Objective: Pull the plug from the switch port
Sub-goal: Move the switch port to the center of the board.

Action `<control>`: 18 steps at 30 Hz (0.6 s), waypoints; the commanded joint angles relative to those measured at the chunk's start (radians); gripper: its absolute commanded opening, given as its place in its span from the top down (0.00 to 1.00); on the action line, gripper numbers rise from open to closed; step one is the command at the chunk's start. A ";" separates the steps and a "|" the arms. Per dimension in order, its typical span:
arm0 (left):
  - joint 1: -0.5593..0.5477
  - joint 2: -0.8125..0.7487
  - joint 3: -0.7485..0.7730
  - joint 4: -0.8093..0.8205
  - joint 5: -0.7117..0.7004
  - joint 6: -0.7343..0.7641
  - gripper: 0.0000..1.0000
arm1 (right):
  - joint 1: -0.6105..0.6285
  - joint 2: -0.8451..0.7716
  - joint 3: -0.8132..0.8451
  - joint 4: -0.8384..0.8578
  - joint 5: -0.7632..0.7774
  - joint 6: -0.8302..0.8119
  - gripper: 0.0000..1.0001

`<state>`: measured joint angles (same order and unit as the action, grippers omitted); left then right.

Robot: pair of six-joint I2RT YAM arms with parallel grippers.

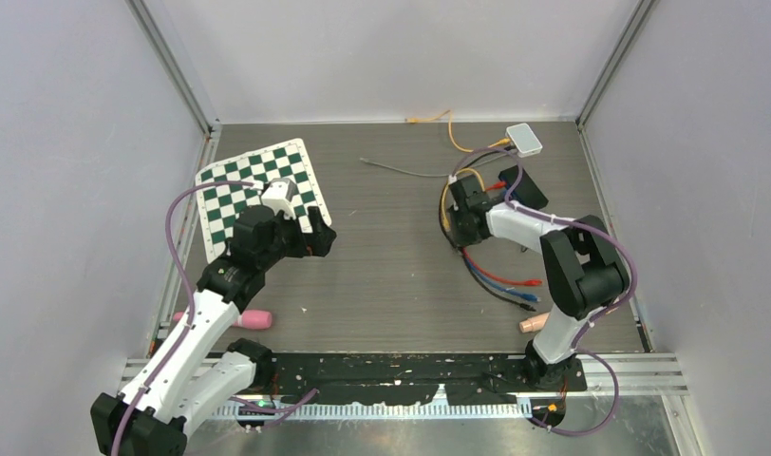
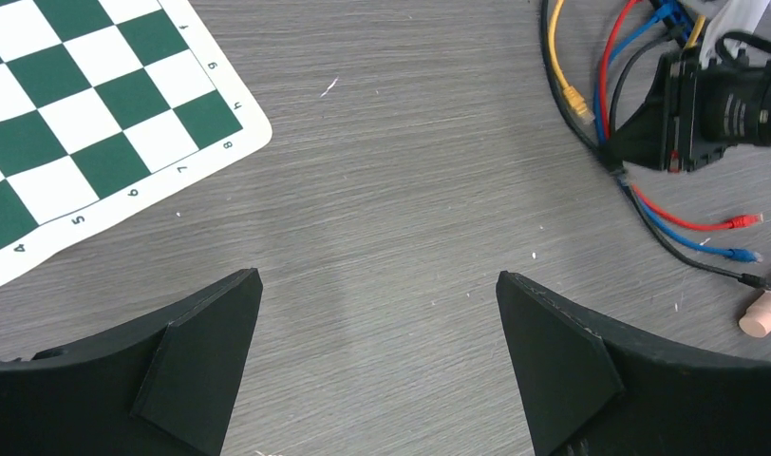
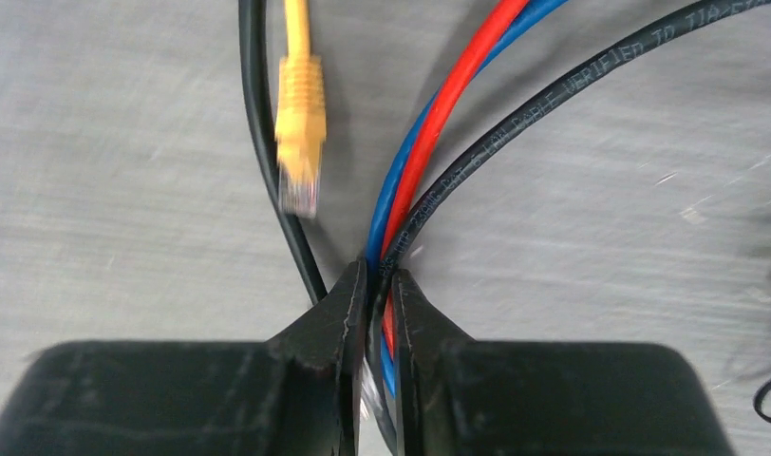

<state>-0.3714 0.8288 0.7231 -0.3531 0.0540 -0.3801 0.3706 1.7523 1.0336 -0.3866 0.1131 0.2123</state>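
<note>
My right fingers (image 3: 348, 304) clenched on the red-blue-black cable bundle (image 3: 429, 152), whose length runs away toward the switch (image 1: 525, 139) at the table's (image 1: 391, 275) far right, where I judge the plug sits; my left fingers (image 2: 201, 332) released, well apart

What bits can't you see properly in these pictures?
- Top view: white switch is too small to show its ports or plugs.
- Right wrist view: yellow plug has a blurred tip.
- Right wrist view: right gripper hides where the cables go.
- Left wrist view: peach object is cut off by the edge.
</note>
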 commanded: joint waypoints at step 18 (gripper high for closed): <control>-0.001 0.025 0.051 0.005 0.034 0.043 0.00 | 0.438 -0.271 -0.180 -0.148 0.001 0.020 0.49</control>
<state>-0.3714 0.8463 0.7387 -0.3611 0.0723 -0.3576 0.7948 1.5814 0.8730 -0.4713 0.0765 0.1928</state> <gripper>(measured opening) 0.995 0.336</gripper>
